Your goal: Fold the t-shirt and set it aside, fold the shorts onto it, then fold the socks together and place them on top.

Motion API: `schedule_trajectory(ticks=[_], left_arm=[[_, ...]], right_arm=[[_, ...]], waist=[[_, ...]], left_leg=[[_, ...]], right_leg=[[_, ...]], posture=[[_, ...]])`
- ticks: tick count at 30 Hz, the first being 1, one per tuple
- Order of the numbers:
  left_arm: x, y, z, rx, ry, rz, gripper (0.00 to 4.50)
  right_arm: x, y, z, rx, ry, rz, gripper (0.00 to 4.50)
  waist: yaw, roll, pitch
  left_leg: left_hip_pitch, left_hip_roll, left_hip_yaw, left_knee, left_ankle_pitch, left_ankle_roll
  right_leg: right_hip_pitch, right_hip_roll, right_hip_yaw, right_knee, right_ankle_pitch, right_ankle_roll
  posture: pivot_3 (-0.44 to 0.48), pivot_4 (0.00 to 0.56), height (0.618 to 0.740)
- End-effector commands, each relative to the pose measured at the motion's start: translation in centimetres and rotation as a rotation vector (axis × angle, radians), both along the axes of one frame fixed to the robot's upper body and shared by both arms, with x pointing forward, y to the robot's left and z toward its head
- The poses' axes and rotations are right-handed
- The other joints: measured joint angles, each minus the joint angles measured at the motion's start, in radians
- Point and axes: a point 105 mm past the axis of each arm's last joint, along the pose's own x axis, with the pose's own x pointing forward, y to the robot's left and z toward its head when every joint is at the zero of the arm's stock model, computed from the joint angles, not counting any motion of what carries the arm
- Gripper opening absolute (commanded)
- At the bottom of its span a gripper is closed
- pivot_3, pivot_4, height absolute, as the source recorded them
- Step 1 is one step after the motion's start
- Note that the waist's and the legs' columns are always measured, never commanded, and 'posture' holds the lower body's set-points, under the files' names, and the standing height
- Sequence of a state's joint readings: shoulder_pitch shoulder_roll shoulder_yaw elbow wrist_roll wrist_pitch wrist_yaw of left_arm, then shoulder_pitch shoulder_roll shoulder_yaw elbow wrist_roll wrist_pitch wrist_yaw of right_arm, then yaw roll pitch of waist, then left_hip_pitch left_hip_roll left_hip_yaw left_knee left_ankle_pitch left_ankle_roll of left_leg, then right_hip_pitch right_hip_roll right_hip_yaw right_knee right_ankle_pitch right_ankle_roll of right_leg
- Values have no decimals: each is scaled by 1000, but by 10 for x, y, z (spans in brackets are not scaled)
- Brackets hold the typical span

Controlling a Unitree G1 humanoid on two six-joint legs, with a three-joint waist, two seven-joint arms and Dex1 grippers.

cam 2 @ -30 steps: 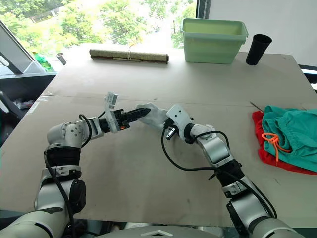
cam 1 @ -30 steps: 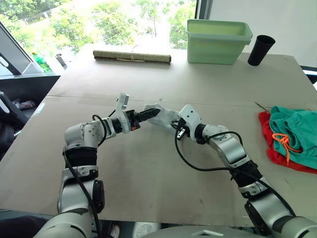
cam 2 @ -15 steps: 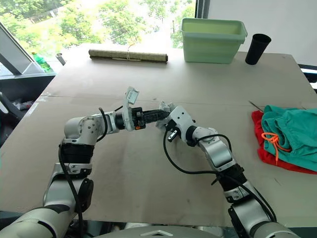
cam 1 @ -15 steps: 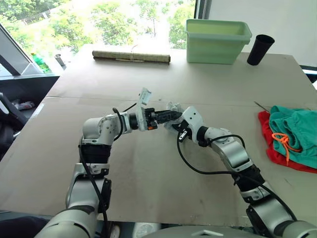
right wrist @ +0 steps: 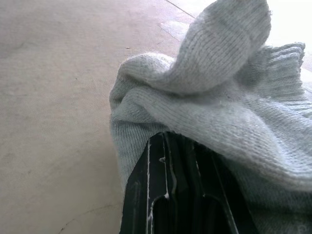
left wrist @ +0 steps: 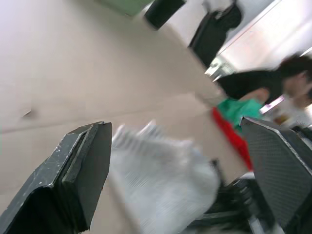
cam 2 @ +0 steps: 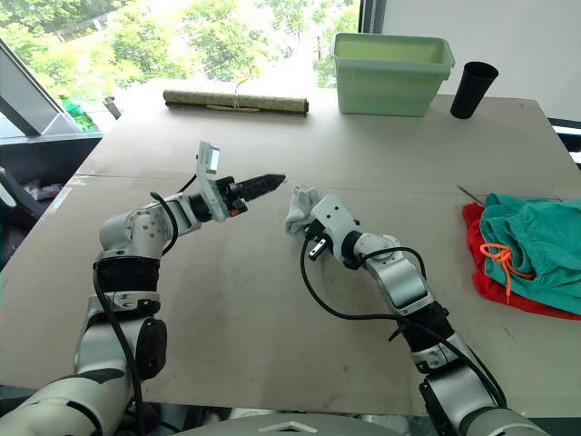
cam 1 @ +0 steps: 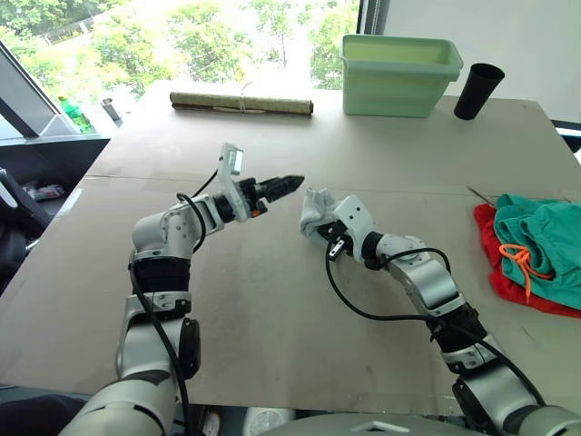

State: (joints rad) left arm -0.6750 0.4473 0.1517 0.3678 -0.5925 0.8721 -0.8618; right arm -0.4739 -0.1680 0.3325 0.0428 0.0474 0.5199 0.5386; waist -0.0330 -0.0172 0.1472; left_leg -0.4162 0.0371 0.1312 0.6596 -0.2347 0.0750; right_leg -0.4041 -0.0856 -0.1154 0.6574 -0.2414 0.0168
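The right gripper (cam 1: pixel 318 221) is clamping the bunched light grey socks (cam 1: pixel 315 209) near the middle of the worktop (cam 1: pixel 272 309), its black fingers (right wrist: pixel 168 195) closed tight and buried under the knit, with the sock bundle sitting up above them. At about 9 o'clock from the socks, the left gripper (cam 1: pixel 292 183) is hovering just beside them without touching; in the head views its fingers (cam 1: pixel 277 186) are looking nearly together, while its own wrist camera is showing them spread wide with nothing between them but the socks beyond. Well apart at 3 o'clock, by the worktop's edge, the teal shorts (cam 1: pixel 545 241) with an orange drawstring (cam 1: pixel 519 259) are lying on the red t-shirt (cam 1: pixel 497 272). At 12 o'clock, a green tub (cam 1: pixel 398 74), a black cup (cam 1: pixel 477 91) and a rolled mat (cam 1: pixel 241 103) are standing along the far edge.
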Motion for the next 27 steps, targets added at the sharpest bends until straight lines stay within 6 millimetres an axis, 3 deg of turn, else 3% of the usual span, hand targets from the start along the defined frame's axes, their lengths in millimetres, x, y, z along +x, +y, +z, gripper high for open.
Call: schedule_trajectory(ticks=[1,7,12,15,19,23,27], left_arm=[[-9,-25,-6,-34,17,-115,4475],[-17,-50,-9,-83,13,-268,4475],[-21,-54,-18,-60,11,-340,4475],[-20,-59,-10,-87,-8,-379,4475],[-21,-65,-24,-5,-24,-425,4475],[-21,-79,-23,-29,-33,-454,4475],[-21,-86,-40,46,-36,-468,4475]], right_arm=[[1,-5,-2,-4,14,-16,0],[-7,-1,-7,0,27,7,0],[-8,0,-6,4,9,2,0],[-9,-3,-4,8,3,-4,0],[-11,-5,-3,5,-13,2,0],[-15,-5,-1,5,-33,11,0],[-25,-6,12,56,-32,56,0]], waist=[[3,0,0],[6,-1,0],[4,-1,0],[6,0,0],[9,0,0],[18,-1,0],[22,-1,0]], left_leg=[[0,0,0,0,0,0],[0,0,0,0,0,0],[0,0,0,-1,0,0],[0,0,0,-1,0,0],[0,0,0,-1,0,0],[0,0,0,-2,0,0],[-1,0,0,-2,0,0]], right_leg=[[0,0,0,0,0,0],[0,0,-1,0,0,0],[0,0,-1,-1,0,0],[0,0,-1,-1,0,0],[0,0,-1,-2,0,0],[0,0,-1,-3,0,0],[0,0,-1,-3,0,0]], posture=[[0,150,740],[0,150,740],[0,150,740],[0,150,740],[0,150,740],[0,150,740],[0,150,740]])
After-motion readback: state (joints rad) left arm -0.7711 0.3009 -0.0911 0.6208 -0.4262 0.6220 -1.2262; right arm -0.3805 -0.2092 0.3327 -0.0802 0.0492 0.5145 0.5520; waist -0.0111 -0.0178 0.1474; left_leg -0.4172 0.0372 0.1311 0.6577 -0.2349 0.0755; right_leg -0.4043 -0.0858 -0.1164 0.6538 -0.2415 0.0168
